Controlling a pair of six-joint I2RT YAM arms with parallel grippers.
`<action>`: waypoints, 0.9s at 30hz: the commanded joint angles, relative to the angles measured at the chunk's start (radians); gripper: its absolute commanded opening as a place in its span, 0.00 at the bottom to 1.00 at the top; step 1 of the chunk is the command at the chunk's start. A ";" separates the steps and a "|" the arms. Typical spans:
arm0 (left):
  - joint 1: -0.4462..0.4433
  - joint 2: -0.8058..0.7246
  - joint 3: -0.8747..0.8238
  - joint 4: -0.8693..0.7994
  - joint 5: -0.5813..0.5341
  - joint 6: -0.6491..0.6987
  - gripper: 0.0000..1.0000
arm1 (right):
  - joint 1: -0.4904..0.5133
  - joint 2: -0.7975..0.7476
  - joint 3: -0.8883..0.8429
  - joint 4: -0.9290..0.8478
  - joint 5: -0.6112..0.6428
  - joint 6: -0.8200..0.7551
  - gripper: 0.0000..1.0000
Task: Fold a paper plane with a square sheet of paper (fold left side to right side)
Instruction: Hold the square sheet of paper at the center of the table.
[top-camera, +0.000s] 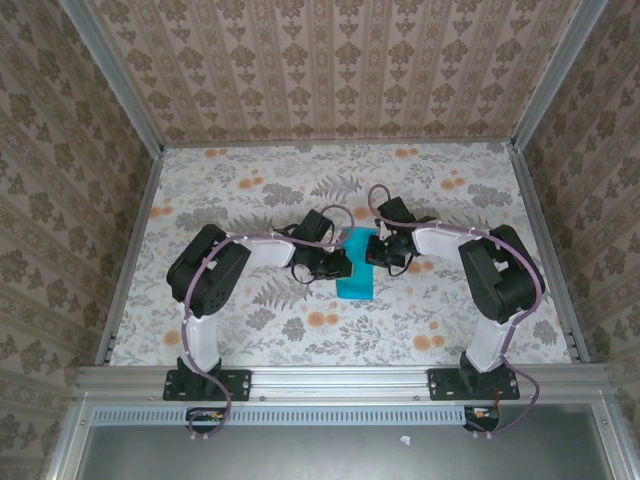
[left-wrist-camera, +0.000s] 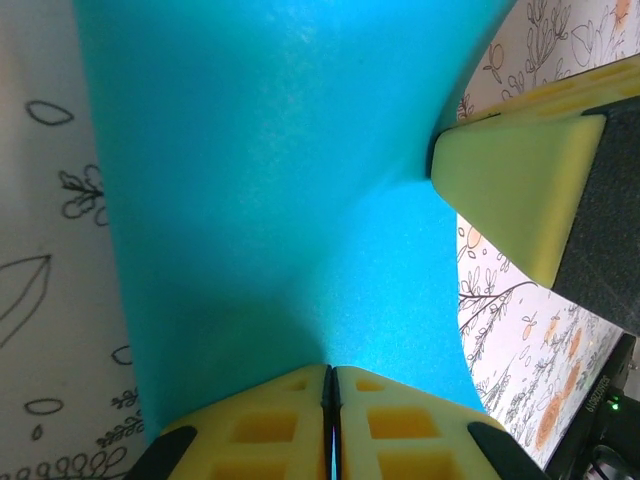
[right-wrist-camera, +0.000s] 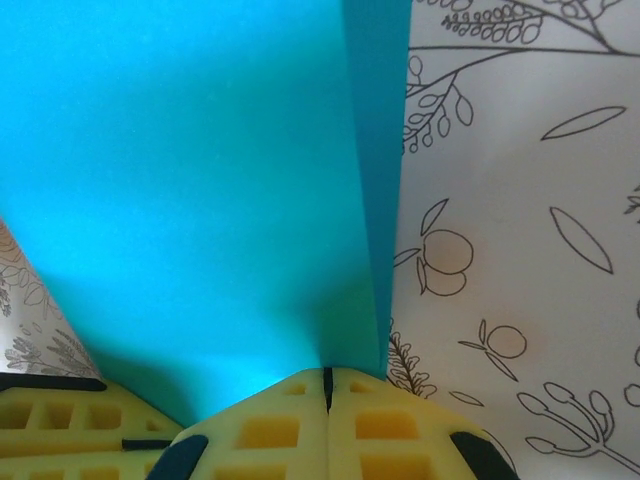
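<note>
Floral-printed surface (top-camera: 250, 330) carries the paper (top-camera: 355, 288) near its middle. The left hand (left-wrist-camera: 331, 372) is closed on one edge of the paper, which curves up into its shut fingertips. The right hand (right-wrist-camera: 326, 374) is clamped on the opposite edge, where a darker second layer runs along the sheet's side. Seen from above, both hands crowd the paper's far half, one on each side, and its near half lies flat.

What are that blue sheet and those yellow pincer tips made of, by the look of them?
Blue sheet: thin matte paper, most likely; it bends softly and shows a fine grain. Yellow fingertips: looks like moulded plastic or firm rubber, matte, with square recessed pockets; which one is hard to say.
</note>
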 joint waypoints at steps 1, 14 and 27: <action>-0.007 0.000 -0.033 -0.045 -0.033 -0.018 0.11 | -0.004 -0.043 -0.018 0.009 -0.037 -0.016 0.00; -0.011 0.002 -0.016 -0.075 -0.051 -0.009 0.11 | -0.007 0.036 0.080 0.118 -0.150 0.022 0.00; -0.018 0.000 -0.010 -0.087 -0.043 0.004 0.11 | -0.001 0.155 0.156 0.010 -0.081 0.017 0.00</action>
